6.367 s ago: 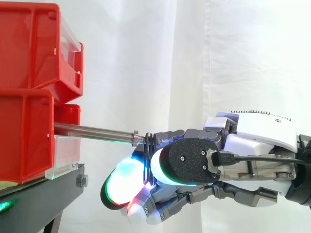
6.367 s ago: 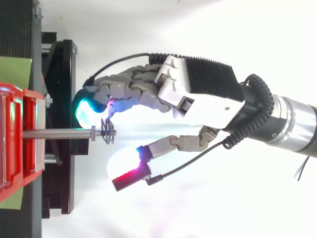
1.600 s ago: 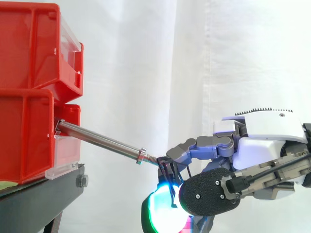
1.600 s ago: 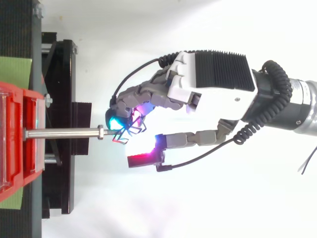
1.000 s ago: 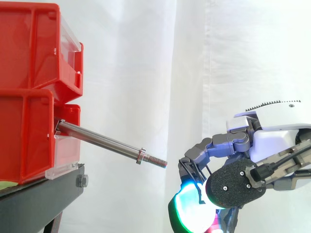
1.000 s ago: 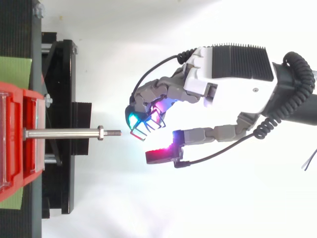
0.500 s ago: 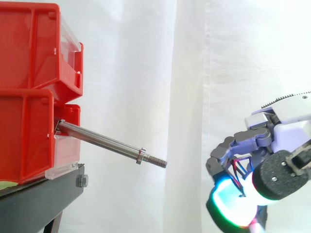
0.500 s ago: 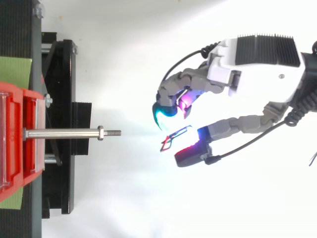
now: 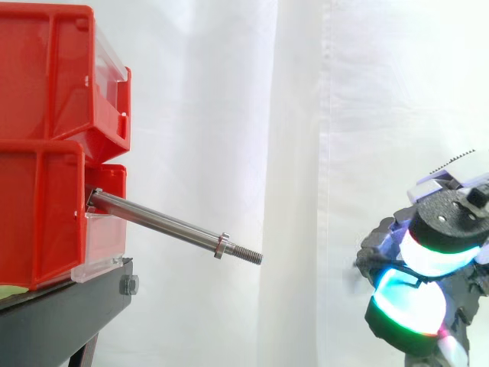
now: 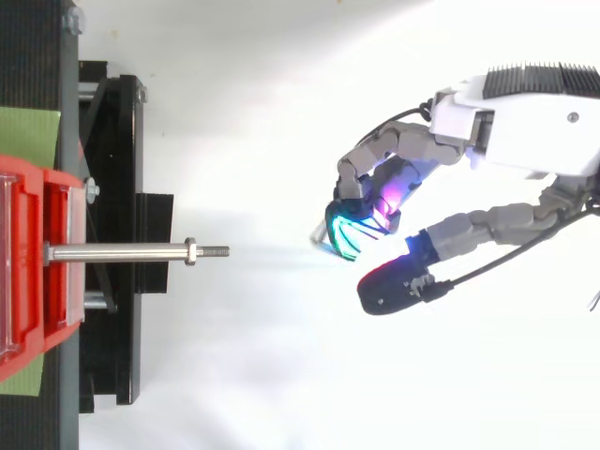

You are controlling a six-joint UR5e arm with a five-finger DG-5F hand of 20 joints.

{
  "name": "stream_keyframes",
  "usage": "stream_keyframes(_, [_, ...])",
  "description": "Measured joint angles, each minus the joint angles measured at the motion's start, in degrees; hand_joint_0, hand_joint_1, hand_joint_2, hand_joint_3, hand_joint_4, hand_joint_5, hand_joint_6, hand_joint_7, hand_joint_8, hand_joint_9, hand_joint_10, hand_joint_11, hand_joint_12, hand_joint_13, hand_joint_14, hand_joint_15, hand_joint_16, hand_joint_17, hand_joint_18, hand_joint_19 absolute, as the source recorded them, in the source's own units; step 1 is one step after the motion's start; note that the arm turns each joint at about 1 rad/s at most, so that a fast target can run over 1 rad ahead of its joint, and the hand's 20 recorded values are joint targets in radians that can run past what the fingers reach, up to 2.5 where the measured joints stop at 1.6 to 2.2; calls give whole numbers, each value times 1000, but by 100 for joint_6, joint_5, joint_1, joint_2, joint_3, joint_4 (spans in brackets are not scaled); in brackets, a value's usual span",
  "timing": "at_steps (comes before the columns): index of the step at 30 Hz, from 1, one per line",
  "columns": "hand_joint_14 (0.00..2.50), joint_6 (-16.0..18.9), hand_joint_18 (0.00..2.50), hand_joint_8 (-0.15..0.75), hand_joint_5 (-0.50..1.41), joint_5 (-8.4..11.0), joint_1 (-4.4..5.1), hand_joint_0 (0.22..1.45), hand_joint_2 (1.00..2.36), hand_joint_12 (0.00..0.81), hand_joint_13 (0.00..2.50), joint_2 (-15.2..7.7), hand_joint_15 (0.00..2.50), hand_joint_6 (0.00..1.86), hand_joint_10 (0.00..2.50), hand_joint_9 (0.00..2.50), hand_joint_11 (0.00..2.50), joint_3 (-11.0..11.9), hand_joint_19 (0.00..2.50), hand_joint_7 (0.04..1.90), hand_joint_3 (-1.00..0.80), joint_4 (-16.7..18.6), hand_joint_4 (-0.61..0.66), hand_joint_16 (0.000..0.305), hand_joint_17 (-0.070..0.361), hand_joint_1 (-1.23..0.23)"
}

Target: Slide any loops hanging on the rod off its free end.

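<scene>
Rod [image 9: 160, 222], stiff slick steel sloping from the red bins [image 9: 46, 191], shows bare to its free end, no light loop to hook from behind; the hand [image 10: 525, 122] hangs well apart, a loop in its grasp.

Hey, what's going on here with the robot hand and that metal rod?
A robot hand is working at a metal rod sticking out from red bins on a black stand. No loops hang on the rod now; its threaded free end is bare. The hand sits well beyond that end, apart from the rod. It holds a loop.
</scene>
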Motion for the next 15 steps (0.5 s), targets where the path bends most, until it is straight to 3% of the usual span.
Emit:
stream_keyframes(4, [17, 156, 740, 278, -113, 1, 4, 572, 1018, 359, 720, -1, 416, 904, 22, 971, 562, 122, 454, 1082, -238, -322, 13, 51, 114, -485])
stream_keyframes(10, [16, 263, 811, 307, -141, 5, 3, 581, 1017, 396, 747, 0, 400, 921, 21, 940, 574, 277, 394, 1006, -28, -548, 23, 59, 132, -717])
stream_keyframes(13, [16, 360, 774, 293, -156, 8, 0, 601, 1019, 376, 727, -1, 403, 930, 23, 923, 618, 361, 397, 977, -66, -640, -23, 55, 124, -752])
stream_keyframes(15, [17, 439, 734, 267, -161, 9, 0, 639, 1019, 351, 710, -1, 411, 931, 27, 937, 678, 432, 420, 1009, -185, -729, -48, 50, 112, -774])
